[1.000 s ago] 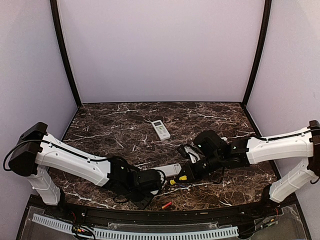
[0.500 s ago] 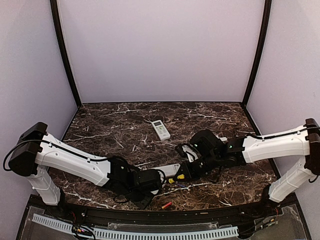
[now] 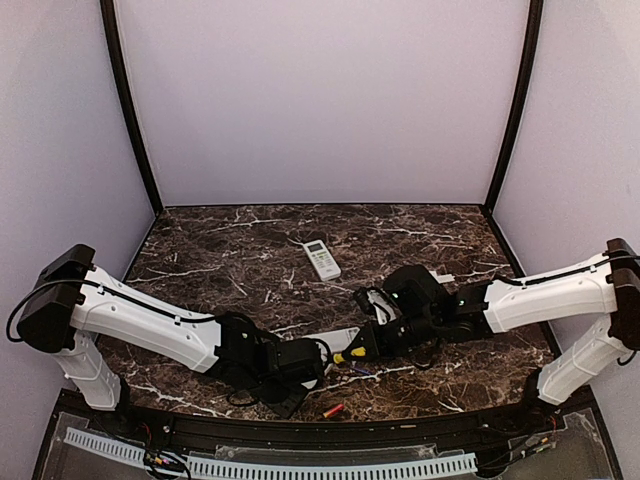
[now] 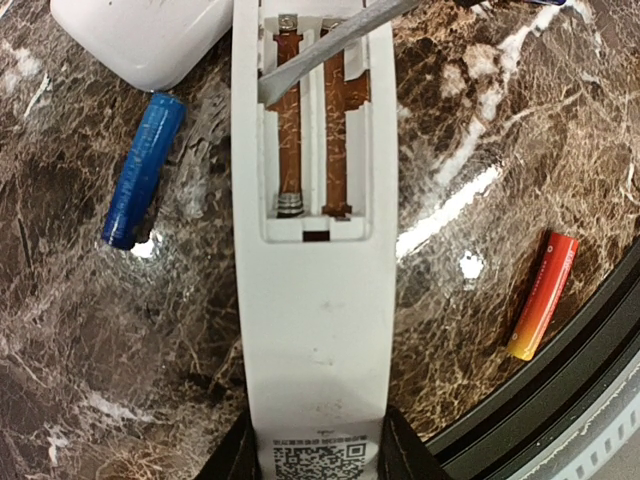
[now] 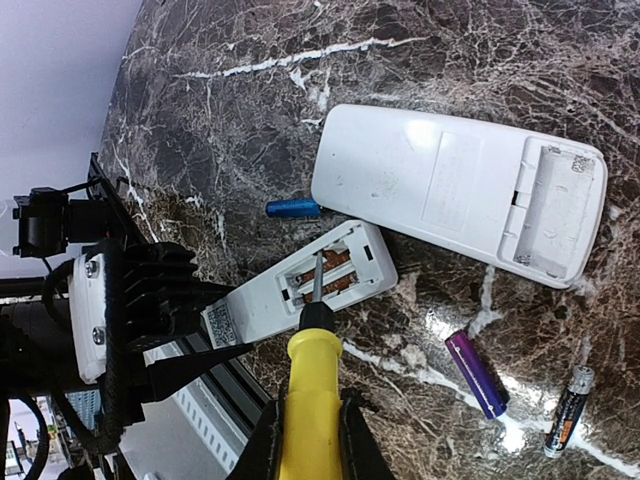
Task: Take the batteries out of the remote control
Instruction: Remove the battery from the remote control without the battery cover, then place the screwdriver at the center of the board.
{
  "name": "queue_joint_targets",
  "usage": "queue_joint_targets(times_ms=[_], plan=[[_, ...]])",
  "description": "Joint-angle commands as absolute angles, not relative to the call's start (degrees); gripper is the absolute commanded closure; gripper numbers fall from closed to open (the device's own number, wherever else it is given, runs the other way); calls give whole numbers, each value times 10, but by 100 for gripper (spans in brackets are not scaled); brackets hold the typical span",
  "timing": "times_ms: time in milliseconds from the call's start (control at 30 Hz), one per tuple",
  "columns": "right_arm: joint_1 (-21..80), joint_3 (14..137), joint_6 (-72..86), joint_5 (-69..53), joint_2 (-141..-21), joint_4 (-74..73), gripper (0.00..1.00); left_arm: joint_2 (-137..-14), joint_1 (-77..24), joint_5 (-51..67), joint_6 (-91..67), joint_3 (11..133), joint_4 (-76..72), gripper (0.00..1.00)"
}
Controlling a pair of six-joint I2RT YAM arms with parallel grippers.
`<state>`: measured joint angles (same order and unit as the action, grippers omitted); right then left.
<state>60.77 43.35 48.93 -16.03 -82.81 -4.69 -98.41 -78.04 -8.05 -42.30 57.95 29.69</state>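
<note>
My left gripper point(image 4: 318, 450) is shut on the QR-code end of a slim white remote point(image 4: 315, 300), which lies back-up on the table. Its battery bay is open, with no batteries inside. My right gripper point(image 5: 310, 440) is shut on a yellow-handled screwdriver point(image 5: 312, 400). The screwdriver's blade point(image 4: 330, 45) reaches into the bay's far end over the left slot. Loose batteries lie on the table: a blue one point(image 4: 143, 170) left of the remote and a red-orange one point(image 4: 543, 296) near the front edge. In the top view the grippers point(image 3: 305, 360) point(image 3: 385, 335) meet at the remote point(image 3: 340, 338).
A larger white remote point(image 5: 455, 190) lies back-up just beyond the held one. A purple battery point(image 5: 475, 373) and a black one point(image 5: 568, 410) lie to the right. Another small remote point(image 3: 321, 258) sits mid-table. The black table rim point(image 4: 560, 400) runs close by.
My right arm has moved left, sliding the screwdriver tip toward and into the remote's battery bay. The left arm and remote have stayed put.
</note>
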Motion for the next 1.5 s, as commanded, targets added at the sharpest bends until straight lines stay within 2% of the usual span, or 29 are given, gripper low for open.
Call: queue_joint_targets(times_ms=[0,167,233,300,367,433,567,900,1233,1467], plan=[[611,436,495,-159,-830,-2,100,-980,-779,-103,-419,581,326,72],[611,443,487,-149,-820,-16,100,-967,-780,-108,-429,578,321,70],[611,445,482,-143,-806,-28,100,-958,-779,-110,-431,577,318,65],[611,450,477,-132,-792,-44,100,-948,-776,-111,-433,581,320,56],[611,452,472,-118,-775,-66,100,-936,-772,-112,-436,587,328,39],[610,454,470,-100,-756,-85,100,-921,-765,-112,-436,592,335,29],[603,447,469,-66,-715,-114,100,-877,-745,-109,-430,597,339,19],[563,399,466,-41,-635,-147,100,-756,-624,-41,-374,577,334,16],[520,305,479,-38,-605,-106,100,-713,-476,57,-302,553,331,14],[500,273,486,-15,-606,-59,100,-679,-365,86,-207,580,357,14]])
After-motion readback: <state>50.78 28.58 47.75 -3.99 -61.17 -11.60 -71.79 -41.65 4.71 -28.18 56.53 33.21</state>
